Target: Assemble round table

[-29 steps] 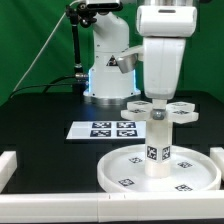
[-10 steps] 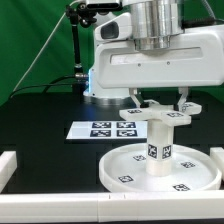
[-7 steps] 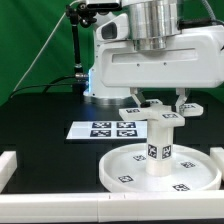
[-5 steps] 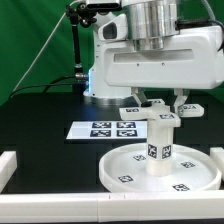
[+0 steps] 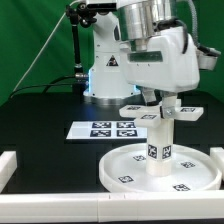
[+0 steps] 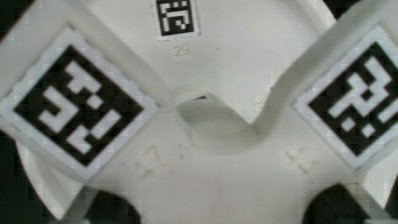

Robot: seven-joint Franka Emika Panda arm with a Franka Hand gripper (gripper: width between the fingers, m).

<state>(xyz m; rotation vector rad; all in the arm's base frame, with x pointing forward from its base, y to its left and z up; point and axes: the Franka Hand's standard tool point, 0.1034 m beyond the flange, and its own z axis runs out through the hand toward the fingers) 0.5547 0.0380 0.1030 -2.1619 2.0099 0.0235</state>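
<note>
The large rimmed round disc [image 5: 116, 172] lies flat on the black table at the front of the exterior view's right. The short cylinder leg [image 5: 160, 142] stands upright in its central hub. The cross-shaped foot [image 5: 186, 110] sits level on top of the leg. My gripper [image 5: 160, 100] comes straight down over the foot's centre and is shut on it. In the wrist view the foot [image 6: 196, 150] fills the frame with two tagged arms, and my dark fingertips [image 6: 111, 208] show at its edges.
The marker board [image 5: 103, 128] lies flat on the table behind and to the exterior view's left of the disc. Long white rails run along the front [image 5: 60, 205], the exterior view's left [image 5: 8, 165] and right [image 5: 217, 155]. The robot base [image 5: 105, 75] stands at the back.
My wrist has turned about the vertical axis over the leg, and the cross-shaped foot has turned with it. The disc and leg have stayed in place.
</note>
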